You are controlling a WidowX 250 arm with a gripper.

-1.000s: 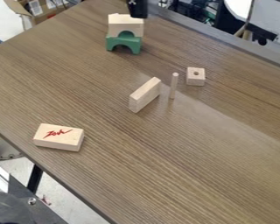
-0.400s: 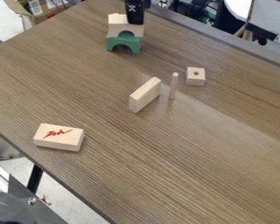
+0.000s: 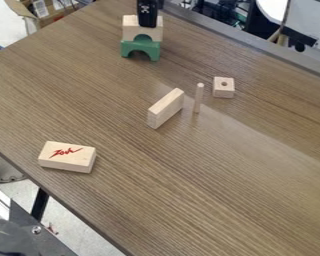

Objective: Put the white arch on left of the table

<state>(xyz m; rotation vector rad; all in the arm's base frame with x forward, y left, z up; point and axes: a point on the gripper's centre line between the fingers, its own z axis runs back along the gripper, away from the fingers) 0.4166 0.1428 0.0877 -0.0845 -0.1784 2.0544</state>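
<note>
White arch (image 3: 130,31) noted resting on top of the green arch (image 3: 130,47) on the table (image 3: 209,185). Black gripper (image 3: 148,25) observed at the white arch, partly covering it from where I stand; whether it is open or closed on the piece, I cannot tell. Peg (image 3: 199,99) found upright, near the holed cube (image 3: 223,90)

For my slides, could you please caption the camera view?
The gripper hangs at the white arch, stacked on a green arch at the far side of the table.
</note>
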